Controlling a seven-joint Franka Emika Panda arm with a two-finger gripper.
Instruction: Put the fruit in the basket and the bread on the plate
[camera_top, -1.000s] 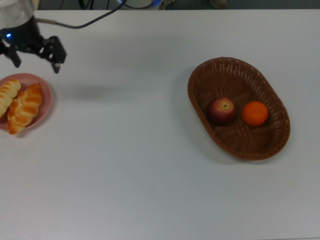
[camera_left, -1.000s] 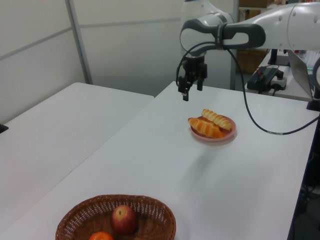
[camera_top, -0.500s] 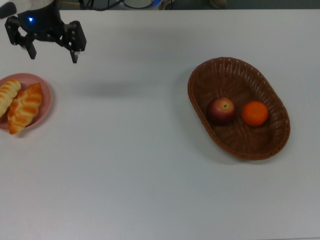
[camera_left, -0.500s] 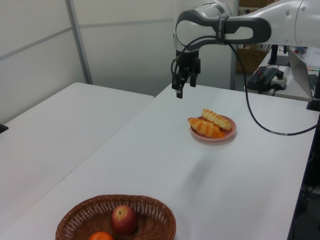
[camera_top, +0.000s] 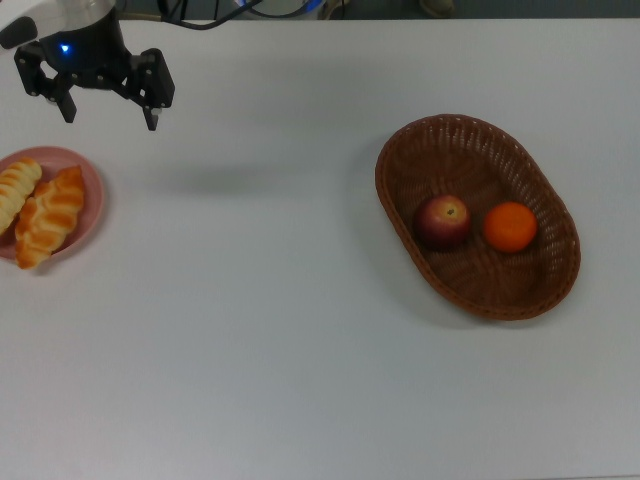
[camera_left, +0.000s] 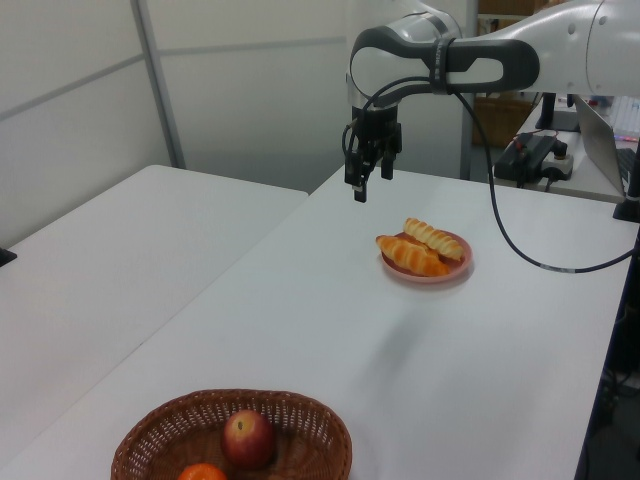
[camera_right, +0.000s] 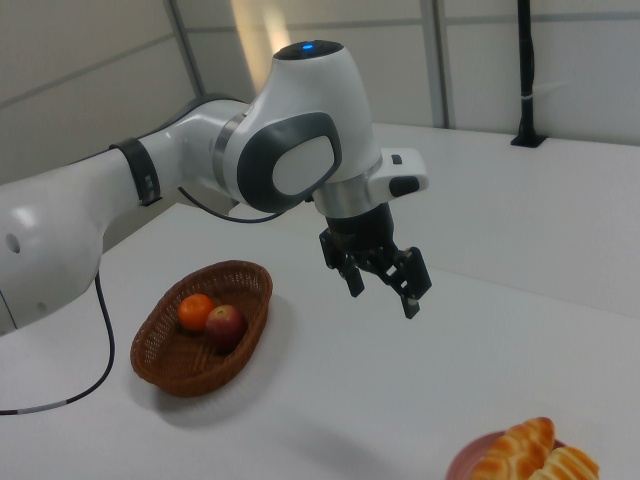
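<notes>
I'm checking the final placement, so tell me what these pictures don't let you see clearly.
- Pink plate: the top view's left edge cuts it, the right view's bottom edge too.
- Striped roll: cropped by the top view's left edge.
- Mandarin: the left view's bottom edge cuts it.
- Basket: its near side runs off the left view's bottom.

Laboratory setting: white tables (camera_left: 120, 250), partition panels (camera_left: 70, 90) (grey-framed), cables and equipment (camera_left: 535, 150) behind the arm (camera_right: 150, 190).

white table (camera_top: 300, 350) with a second white table (camera_left: 90, 270) just beside it at the left view's left, grey wall panels (camera_left: 240, 90) behind, a black cable (camera_left: 520, 240) hanging over the far edge, and a black post (camera_right: 523, 70) upright beyond.
</notes>
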